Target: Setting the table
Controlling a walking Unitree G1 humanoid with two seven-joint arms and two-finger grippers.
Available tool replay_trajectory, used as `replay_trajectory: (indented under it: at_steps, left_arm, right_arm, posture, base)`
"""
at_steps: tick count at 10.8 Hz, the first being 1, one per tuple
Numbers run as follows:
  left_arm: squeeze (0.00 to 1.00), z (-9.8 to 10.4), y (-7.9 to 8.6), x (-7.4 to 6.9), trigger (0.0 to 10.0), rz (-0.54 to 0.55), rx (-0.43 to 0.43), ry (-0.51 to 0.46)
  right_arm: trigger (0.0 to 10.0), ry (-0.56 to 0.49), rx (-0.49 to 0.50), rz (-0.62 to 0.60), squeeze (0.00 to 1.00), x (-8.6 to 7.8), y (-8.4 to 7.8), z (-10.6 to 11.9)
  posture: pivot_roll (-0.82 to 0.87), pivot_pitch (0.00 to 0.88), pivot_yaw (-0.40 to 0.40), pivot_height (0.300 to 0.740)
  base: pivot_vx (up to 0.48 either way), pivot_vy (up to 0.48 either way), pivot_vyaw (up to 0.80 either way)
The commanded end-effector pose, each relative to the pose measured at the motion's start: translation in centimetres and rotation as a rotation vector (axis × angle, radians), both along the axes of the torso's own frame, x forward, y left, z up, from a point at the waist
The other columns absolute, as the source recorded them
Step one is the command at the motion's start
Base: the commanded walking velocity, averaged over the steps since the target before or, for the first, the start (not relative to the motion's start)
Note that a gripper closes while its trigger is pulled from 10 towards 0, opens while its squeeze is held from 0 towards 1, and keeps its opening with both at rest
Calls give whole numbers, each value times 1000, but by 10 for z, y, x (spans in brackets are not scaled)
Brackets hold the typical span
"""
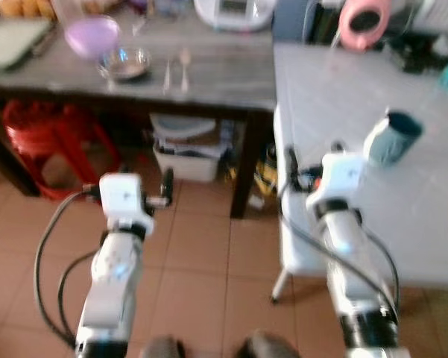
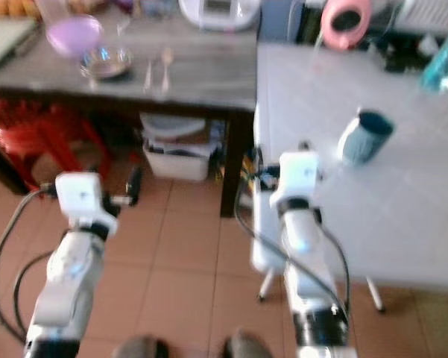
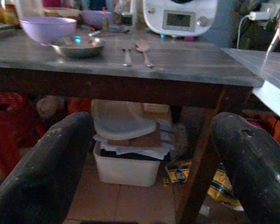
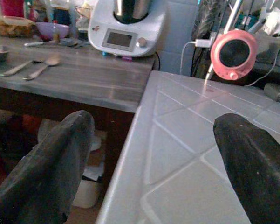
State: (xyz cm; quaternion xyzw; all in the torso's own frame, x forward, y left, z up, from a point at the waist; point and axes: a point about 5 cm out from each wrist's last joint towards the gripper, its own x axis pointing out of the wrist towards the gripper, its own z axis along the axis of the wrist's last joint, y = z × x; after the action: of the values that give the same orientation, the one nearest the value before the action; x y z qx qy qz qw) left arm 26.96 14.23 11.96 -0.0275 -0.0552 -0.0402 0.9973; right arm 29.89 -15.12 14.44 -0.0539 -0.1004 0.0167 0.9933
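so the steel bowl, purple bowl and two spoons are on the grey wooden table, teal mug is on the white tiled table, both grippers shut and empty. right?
Not quite: both grippers are open, not shut. The left wrist view shows the left gripper with its black fingers wide apart; the right wrist view shows the same for the right gripper. The rest stands: steel bowl, purple bowl and spoons on the grey wooden table, teal mug on the white tiled table.

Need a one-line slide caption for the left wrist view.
Open left gripper faces the wooden table holding a steel bowl, purple bowl and two spoons.

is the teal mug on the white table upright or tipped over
Upright: the teal mug stands on the white table, its dark mouth facing up.
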Motion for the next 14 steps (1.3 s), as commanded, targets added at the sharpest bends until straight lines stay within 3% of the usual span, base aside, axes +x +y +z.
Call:
replay_trajectory:
  at_steps: [1, 9, 14]
  left_arm:
    - [0, 2, -9, -1, 10000, -31, -13, -9]
    - [0, 0, -4, -1, 10000, -15, -7, 2]
    - [0, -3, -4, -4, 10000, -38, -14, 16]
  right_arm:
    - [10000, 5, -13, -29, 0, 0, -11, -2]
    - [10000, 31, -15, -49, 0, -3, -13, -8]
    - [10000, 76, -33, -79, 0, -29, -27, -22]
  posture:
    - [-26, 122, -10, 740]
    - [-24, 135, -14, 740]
    - [-36, 155, -19, 740]
  base:
    - [289, -371, 0]
    - [0, 0, -59]
    - [0, 0, -365]
